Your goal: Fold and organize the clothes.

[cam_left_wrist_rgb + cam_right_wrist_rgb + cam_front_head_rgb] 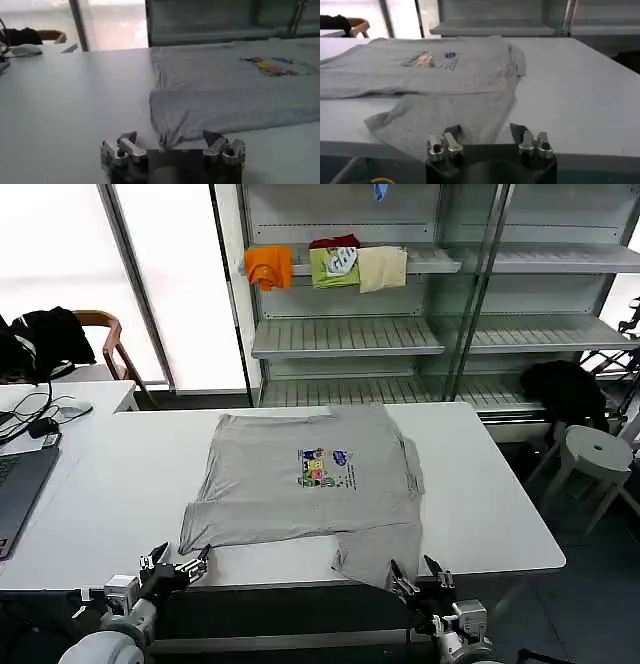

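Observation:
A light grey short-sleeved shirt [300,484] with a small multicoloured chest print [325,468] lies spread on the white table [110,494]. One corner [375,552] of it hangs toward the front edge. My left gripper [176,566] sits open at the front edge, just short of the shirt's left hem corner [167,131]. My right gripper [418,576] is open at the front edge, its fingers either side of the hanging cloth [445,120]. In the wrist views the left gripper [170,139] and the right gripper [487,134] hold nothing.
A laptop [15,484] and cables lie on the table's left end. Behind stand metal shelves [350,334] carrying orange, green and cream folded garments [330,266]. A white stool [592,454] and a black garment [565,389] are at right, a chair [105,344] at back left.

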`<state>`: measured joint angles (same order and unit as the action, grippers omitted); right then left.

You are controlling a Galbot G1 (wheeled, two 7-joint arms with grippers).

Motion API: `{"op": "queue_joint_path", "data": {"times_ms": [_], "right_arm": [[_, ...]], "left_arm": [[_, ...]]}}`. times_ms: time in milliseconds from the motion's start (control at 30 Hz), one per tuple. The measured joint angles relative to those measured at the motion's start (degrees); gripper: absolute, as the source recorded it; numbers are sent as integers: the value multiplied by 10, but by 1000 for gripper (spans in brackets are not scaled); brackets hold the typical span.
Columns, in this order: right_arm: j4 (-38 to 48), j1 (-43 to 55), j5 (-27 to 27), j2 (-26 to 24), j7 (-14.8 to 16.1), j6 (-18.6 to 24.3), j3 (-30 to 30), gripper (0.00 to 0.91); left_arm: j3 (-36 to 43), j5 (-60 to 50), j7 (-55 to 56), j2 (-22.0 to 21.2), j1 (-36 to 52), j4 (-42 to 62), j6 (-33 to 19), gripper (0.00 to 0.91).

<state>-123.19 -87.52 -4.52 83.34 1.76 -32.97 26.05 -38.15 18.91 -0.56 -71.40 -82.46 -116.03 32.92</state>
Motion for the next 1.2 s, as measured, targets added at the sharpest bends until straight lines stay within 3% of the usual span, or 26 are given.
{"op": "queue_joint_path", "data": {"times_ms": [900,1200], "right_arm": [[-6,39,-39,14,-7,-3,19,0],[-3,93,-59,19,-14,-2,32,0]], "left_arm": [[-9,2,-28,3,36,20,-29,0],[-18,22,-39,-2,66,16,-37,0]]}}
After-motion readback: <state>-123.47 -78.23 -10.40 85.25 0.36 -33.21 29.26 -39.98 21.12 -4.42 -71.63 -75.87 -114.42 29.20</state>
